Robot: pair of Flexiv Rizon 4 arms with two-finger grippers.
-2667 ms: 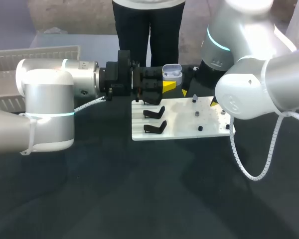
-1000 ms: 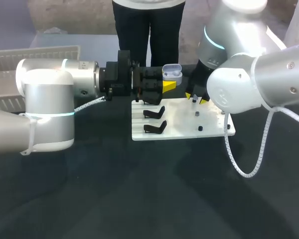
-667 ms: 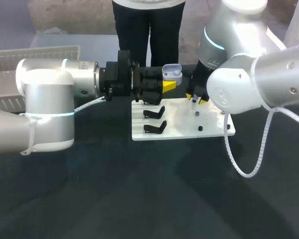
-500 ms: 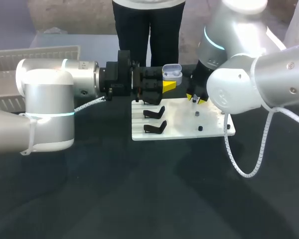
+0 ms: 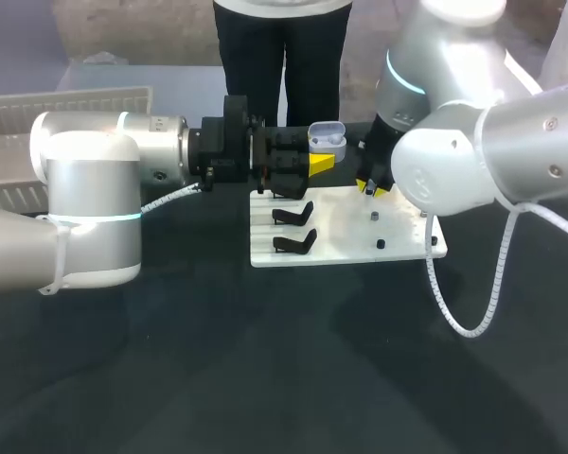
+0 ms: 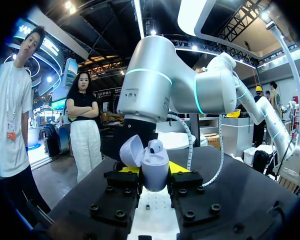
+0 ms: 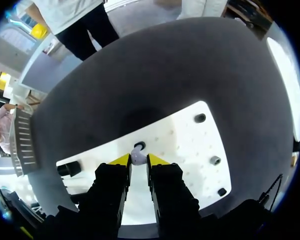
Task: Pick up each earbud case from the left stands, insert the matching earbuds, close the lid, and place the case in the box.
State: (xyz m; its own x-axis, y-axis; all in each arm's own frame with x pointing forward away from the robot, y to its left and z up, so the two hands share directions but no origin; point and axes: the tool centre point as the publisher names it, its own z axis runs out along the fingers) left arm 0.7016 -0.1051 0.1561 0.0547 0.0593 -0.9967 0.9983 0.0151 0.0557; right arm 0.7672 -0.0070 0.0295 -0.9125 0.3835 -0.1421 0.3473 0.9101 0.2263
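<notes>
Earbud pinched over the board, case held open nearby.
Above the white board (image 5: 346, 238), the left gripper (image 6: 155, 176) clamps the open case (image 6: 155, 161) by its sides. The right gripper (image 7: 138, 161), nearly closed, nips the earbud (image 7: 138, 156). It looks tiny, light and slick, so squeeze its body gently.

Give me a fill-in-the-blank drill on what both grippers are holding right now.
The left gripper is shut on an earbud case whose lid is ____.
The right gripper holds an earbud above the ____ board.
In the head view, ____ empty black stands show on that board.
Missing words: open; white; two.
</notes>
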